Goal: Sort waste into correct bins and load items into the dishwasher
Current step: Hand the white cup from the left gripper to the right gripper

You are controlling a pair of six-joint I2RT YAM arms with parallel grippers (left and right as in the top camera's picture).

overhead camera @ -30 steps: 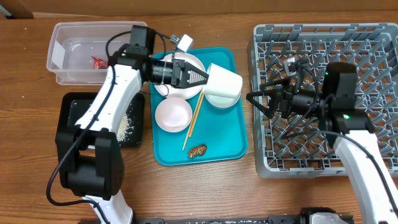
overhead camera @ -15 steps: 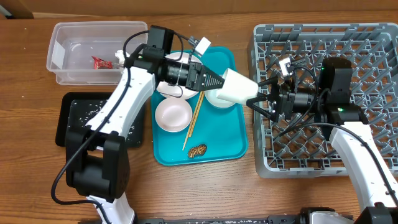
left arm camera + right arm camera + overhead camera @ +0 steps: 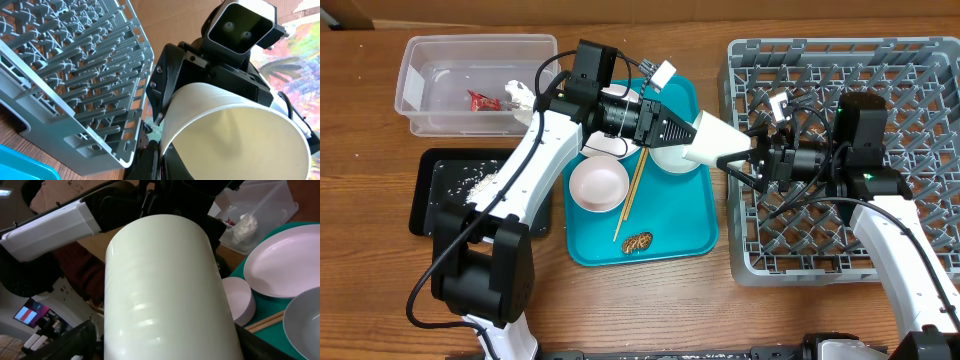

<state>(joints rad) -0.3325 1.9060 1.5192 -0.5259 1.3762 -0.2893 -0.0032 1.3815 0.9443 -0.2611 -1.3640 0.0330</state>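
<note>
Your left gripper [image 3: 686,133] holds the white cup [image 3: 718,144] tight in the air beside the grey rack [image 3: 900,90], and your right gripper [image 3: 746,154] stands wide around its end.

Tub [image 3: 450,70] sits behind the shallow tray [image 3: 432,212]; large tray [image 3: 682,222] lies between them and the rack [image 3: 920,90].

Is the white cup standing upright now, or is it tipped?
Tipped: the cup lies sideways in the air, between the left pincer and the right pincer.
</note>
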